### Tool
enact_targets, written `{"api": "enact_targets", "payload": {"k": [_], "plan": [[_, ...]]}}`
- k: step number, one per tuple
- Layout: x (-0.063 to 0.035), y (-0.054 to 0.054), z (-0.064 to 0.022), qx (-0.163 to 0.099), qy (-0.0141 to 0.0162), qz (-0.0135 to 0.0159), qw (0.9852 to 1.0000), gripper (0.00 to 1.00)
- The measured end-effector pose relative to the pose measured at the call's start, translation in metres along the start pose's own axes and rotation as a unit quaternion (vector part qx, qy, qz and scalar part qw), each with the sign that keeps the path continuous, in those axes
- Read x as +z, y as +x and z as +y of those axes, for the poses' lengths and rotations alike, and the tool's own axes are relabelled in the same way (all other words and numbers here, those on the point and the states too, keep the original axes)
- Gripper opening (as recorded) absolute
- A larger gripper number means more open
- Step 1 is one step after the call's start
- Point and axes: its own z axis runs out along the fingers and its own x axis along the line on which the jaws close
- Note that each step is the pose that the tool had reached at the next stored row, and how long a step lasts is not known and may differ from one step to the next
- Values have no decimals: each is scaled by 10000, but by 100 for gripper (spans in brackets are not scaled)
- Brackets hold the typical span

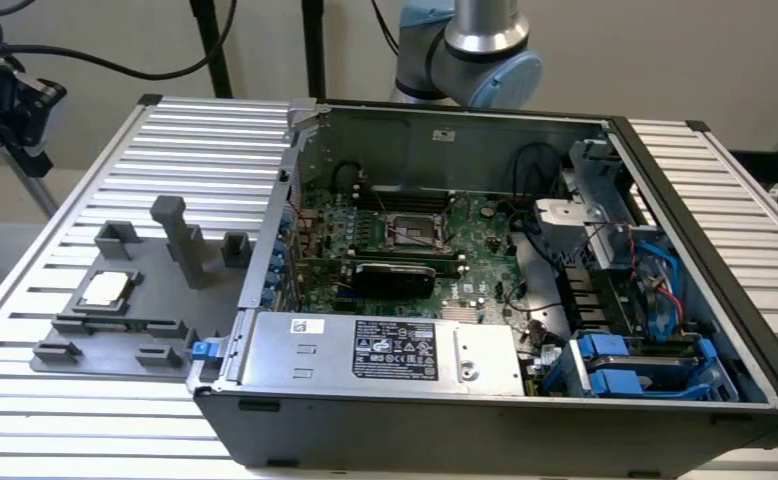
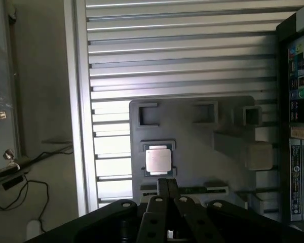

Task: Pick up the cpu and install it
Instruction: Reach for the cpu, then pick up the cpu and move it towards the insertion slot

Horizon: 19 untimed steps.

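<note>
Claw [image 2: 167,185] together, empty — base cut off | cpu [image 2: 158,161] seated in grey fixture [image 2: 197,152] | gap to it unclear

We've got the exterior cam angled down over the whole counter [image 1: 42,410]; our wrist cam looks straight down from fairly high, sharing the grey fixture [image 1: 162,305] and cpu [image 1: 106,288].

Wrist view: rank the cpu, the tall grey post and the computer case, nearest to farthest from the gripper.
From the gripper, jaws shut and empty:
1. cpu: in its pocket on the grey fixture, just ahead of the jaws.
2. tall grey post: on the same fixture, toward the case.
3. computer case: beyond the fixture's edge, farthest.
</note>
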Motion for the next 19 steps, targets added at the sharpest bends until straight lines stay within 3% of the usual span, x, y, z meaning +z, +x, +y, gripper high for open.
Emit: {"api": "enact_targets", "payload": {"k": [14, 19], "plan": [[0, 0, 0, 1, 0, 0, 10000, 11], [0, 0, 0, 0, 0, -1, 10000, 24]]}}
